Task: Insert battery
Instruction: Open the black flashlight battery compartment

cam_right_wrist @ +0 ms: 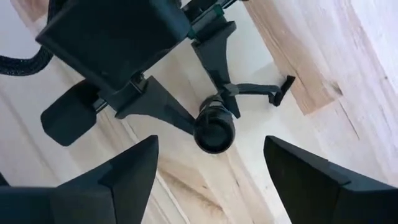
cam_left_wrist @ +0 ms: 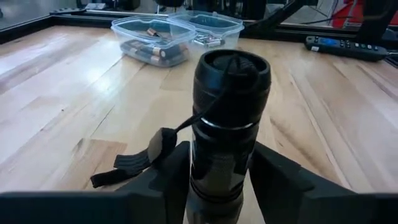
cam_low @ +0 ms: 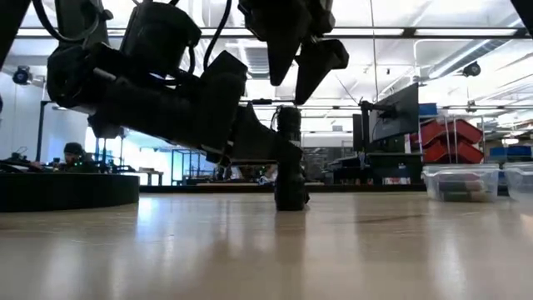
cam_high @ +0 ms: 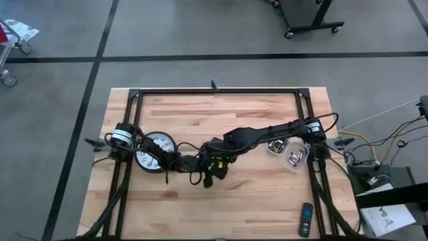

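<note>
Left pincer (cam_left_wrist: 217,180) clamped round upright flashlight (cam_left_wrist: 227,124) on worktop (cam_left_wrist: 74,112), strap (cam_left_wrist: 140,158) dangling. Right pincer (cam_right_wrist: 208,165) hanging right above it, spread wide, empty.

Two black jointed arms, cables looped along the links. Silver-ringed bases beside a black frame. Flat, wedge-shaped matte fingers (cam_right_wrist: 134,171) on each gripper

Black flashlight (cam_left_wrist: 227,124) upright on table, capped, strap trailing
</note>
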Robot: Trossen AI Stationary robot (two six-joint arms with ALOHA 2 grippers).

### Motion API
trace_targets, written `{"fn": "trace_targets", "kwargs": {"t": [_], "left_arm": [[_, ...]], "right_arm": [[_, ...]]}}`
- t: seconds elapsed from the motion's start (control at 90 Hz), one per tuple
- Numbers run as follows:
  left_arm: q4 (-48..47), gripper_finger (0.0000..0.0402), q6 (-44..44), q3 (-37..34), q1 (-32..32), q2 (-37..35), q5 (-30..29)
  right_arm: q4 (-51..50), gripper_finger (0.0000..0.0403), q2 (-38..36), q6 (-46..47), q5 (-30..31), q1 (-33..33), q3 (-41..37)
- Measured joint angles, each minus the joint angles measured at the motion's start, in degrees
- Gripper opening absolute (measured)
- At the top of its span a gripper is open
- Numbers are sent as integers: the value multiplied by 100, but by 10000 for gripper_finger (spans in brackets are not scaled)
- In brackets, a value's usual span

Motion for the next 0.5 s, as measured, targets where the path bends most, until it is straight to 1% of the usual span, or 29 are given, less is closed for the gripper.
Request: {"fn": "trace_targets", "kwargs": {"t": [0.222,0.5], "left_arm": [[-9,149,-1,2,0,0,1],[-15,139,0,4,0,0,0]], "right_arm": [[0,260,0,-1,0,0,0],[0,246,0,-16,0,0,0]]}}
